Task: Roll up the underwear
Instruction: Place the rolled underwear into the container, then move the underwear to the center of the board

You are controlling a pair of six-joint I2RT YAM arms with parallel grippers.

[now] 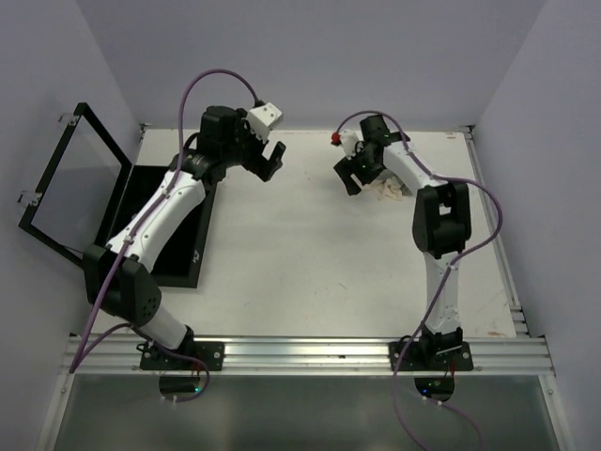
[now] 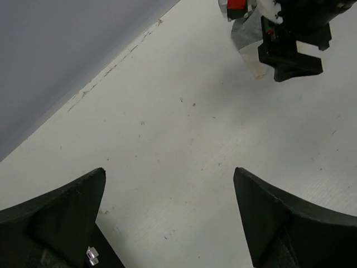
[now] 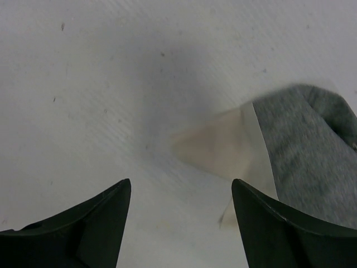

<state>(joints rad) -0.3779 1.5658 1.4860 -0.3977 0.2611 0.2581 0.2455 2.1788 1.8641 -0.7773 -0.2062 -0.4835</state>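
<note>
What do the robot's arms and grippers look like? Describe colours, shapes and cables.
The left arm and right arm have white links, black joints and a looping purple cable each. The left gripper and right gripper are black, with two broad tapering fingers. A white block tops the left wrist; a red part marks the right.

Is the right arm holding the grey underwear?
No, its jaws stand open above the table, and the underwear lies on it beside one of them.

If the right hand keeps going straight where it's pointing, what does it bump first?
Probably the cream corner of the grey-and-cream cloth underwear, lying on the white table just ahead of the right hand; depth is unclear.
</note>
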